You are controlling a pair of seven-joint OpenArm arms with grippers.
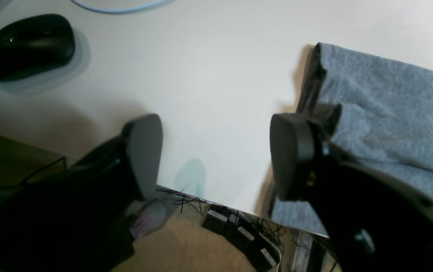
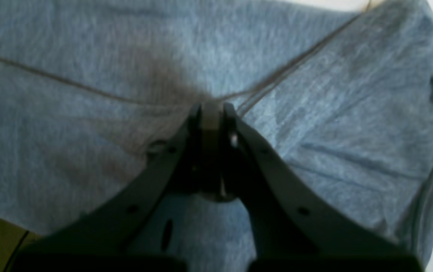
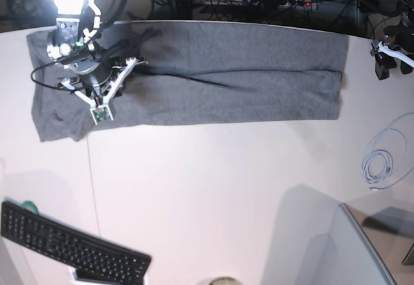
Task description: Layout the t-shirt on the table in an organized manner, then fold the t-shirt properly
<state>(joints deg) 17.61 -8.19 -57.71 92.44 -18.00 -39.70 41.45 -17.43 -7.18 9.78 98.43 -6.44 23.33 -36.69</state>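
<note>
- The large smooth white table [image 3: 213, 188] with a curved far edge and a thin dark seam line is carrying everything.
- The plain heather-grey knit t-shirt [image 3: 233, 72] is lying along the far side of the table as a long folded band, running from the far left corner almost to the right edge.
- The black keyboard [image 3: 71, 246] is sitting at the near left, well apart from the t-shirt.
- A coiled pale cable [image 3: 381, 162] is resting near the right edge.
- The right claw [image 2: 212, 109] is gripping the left part of the t-shirt, clenched tight with cloth pinched at its tips and creases radiating from them.
- The left claw [image 1: 216, 158] is hanging released over bare table at the right end, its jaws standing wide; the t-shirt's edge is lying just beside one finger [image 1: 290, 155].
- A black computer mouse [image 1: 27, 45] is sitting well apart from that claw.
</note>
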